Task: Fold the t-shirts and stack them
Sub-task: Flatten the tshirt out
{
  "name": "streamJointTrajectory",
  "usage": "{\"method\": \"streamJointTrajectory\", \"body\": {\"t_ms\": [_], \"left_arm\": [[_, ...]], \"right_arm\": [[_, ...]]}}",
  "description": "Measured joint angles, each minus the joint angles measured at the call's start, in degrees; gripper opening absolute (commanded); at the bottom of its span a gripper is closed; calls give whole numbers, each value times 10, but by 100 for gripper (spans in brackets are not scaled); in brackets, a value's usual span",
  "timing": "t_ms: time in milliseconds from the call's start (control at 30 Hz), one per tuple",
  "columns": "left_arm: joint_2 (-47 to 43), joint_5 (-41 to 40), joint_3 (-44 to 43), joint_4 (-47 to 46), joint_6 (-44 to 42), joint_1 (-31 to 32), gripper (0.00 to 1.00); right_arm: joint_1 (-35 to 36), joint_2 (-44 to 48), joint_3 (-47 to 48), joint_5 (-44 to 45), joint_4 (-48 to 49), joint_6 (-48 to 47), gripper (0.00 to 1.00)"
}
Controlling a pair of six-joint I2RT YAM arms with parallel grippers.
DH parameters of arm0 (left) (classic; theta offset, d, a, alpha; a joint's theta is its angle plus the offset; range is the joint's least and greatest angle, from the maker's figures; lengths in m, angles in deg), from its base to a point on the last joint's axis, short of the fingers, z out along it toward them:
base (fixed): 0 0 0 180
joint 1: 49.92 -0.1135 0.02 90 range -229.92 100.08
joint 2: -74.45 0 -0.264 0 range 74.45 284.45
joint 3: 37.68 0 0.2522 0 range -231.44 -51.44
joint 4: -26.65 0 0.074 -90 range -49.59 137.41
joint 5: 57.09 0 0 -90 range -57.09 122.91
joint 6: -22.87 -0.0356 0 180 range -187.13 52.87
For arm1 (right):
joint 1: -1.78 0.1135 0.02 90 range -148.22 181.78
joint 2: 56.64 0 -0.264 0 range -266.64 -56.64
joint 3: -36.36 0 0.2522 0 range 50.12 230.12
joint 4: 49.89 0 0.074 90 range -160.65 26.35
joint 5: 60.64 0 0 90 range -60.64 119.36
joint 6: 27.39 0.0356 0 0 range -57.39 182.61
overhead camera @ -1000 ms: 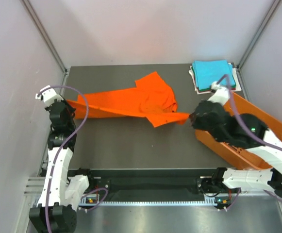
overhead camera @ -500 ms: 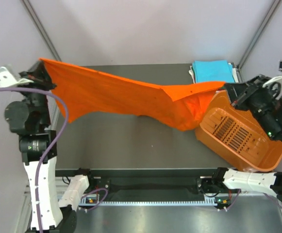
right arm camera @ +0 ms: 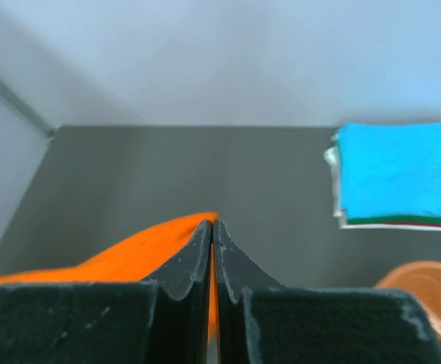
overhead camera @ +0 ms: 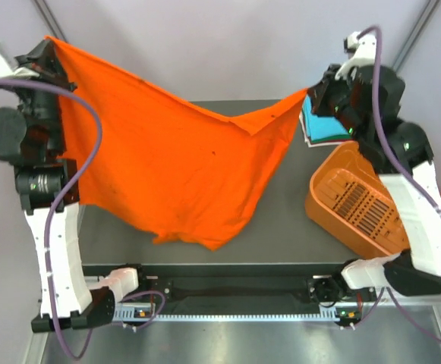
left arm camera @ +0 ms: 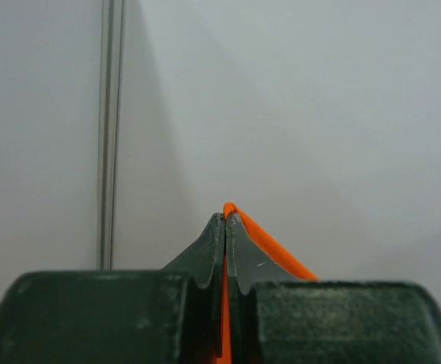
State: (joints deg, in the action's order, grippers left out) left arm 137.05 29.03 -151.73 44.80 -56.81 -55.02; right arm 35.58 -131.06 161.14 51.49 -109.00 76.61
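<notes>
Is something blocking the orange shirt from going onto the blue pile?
No, nothing visible does. The left gripper and right gripper pinch the orange t-shirt up in the air. The turquoise-topped pile sits just past the right gripper. The orange basket lies off to the side, not between them.

Two matching arms here: the left arm (overhead camera: 53,258) and right arm (overhead camera: 421,220) both wear white link shells between chunky black joint housings. A purple cable (overhead camera: 99,144) loops along the left one, and a second purple cable (overhead camera: 374,83) runs along the right. Close up, the left end effector (left arm camera: 225,218) has dark, matte fingers tapering to thin tips, and the right end effector (right arm camera: 212,224) looks identical.
</notes>
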Motion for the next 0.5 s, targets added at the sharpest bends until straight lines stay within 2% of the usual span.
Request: {"method": "streamJointTrajectory", "body": {"t_ms": [100, 233, 400, 500], "left_arm": [[36, 1, -7, 13, -1, 0, 0], [68, 0, -19, 43, -18, 0, 0], [57, 6, -12, 42, -25, 0, 0], [37, 27, -2, 39, -15, 0, 0]], "right_arm": [[-113, -57, 51, -155, 3, 28, 0], [-207, -65, 58, -314, 29, 83, 0], [-270, -61, 67, -438, 44, 153, 0], [-283, -46, 36, -504, 79, 220, 0]]}}
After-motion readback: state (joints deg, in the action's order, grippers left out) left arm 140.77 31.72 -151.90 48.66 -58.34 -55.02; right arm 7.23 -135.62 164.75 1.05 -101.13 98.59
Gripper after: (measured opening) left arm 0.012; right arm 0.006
